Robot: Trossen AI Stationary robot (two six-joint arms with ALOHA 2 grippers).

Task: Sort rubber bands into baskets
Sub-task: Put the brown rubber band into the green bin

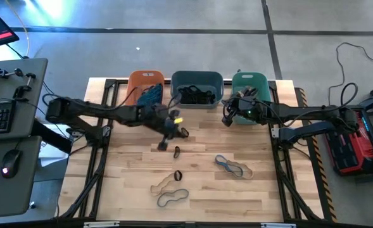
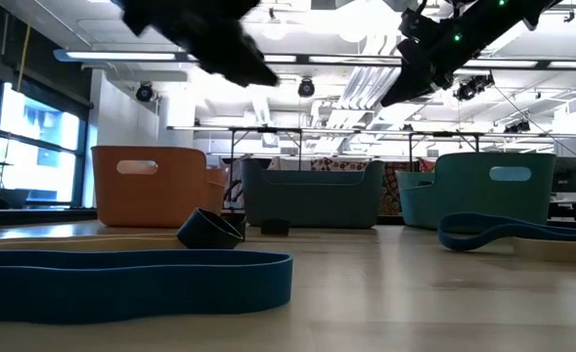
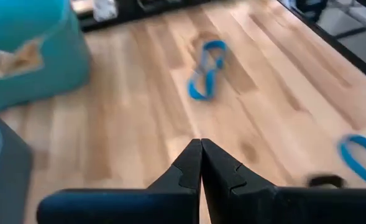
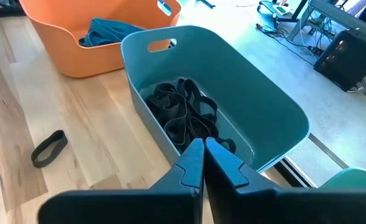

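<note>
Small black band (image 1: 176, 151) lies just below the left fingers (image 1: 163, 145) at frame centre, nearer than the right fingers (image 1: 226, 120); both pairs are pressed together, empty.

Our left dark six-joint arm reaches in from the left side, across the pale wooden worktop (image 1: 199, 190) twd its middle, w/ the wrist angled down. Its left end effector (image 1: 163, 145) hangs above the boards, fingers (image 3: 186, 168) pressed tight together, nothing btwn them. Our right dark arm comes in from the right along the far edge. Its right end effector (image 1: 226, 120) sits raised, fingers (image 4: 192, 165) also closed flush, empty.
</note>
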